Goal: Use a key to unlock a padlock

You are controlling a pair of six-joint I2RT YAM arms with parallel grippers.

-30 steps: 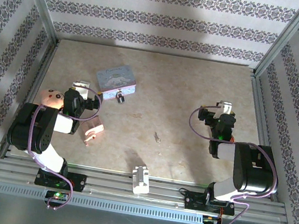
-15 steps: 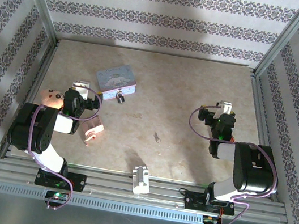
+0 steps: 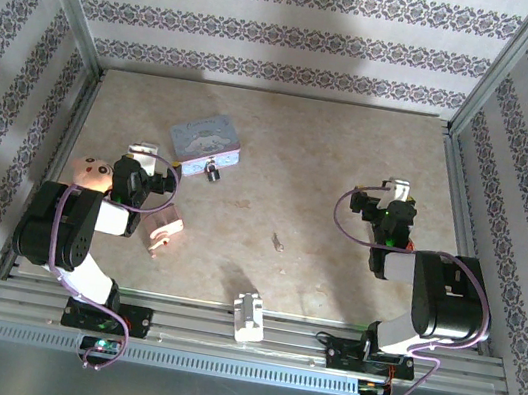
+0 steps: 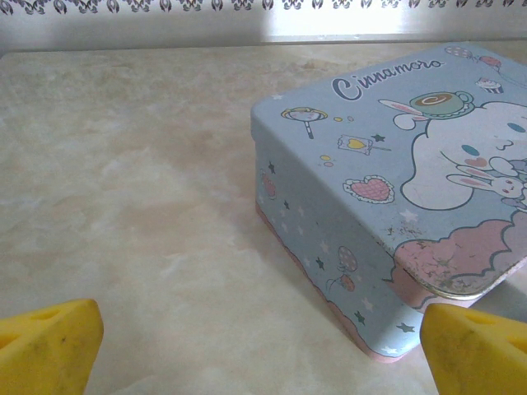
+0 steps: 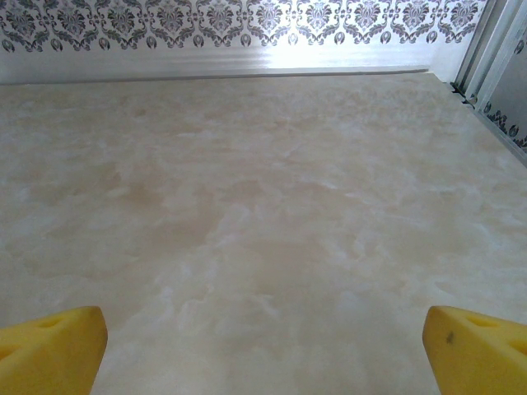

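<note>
You have the left end effector (image 4: 263, 359) and right end effector (image 5: 263, 355) both spread wide and empty, the padlock (image 3: 213, 171) just beside the near side of the Cinnamoroll tin (image 3: 205, 137), and what looks like the key (image 3: 278, 241) lying around the middle of the table (image 3: 353, 152).

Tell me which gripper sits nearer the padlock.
Left. The left gripper, open, is a short way to the left of the padlock, which lies at the near edge of the lilac tin. The right gripper, also open, is far off to the padlock's right.
</note>
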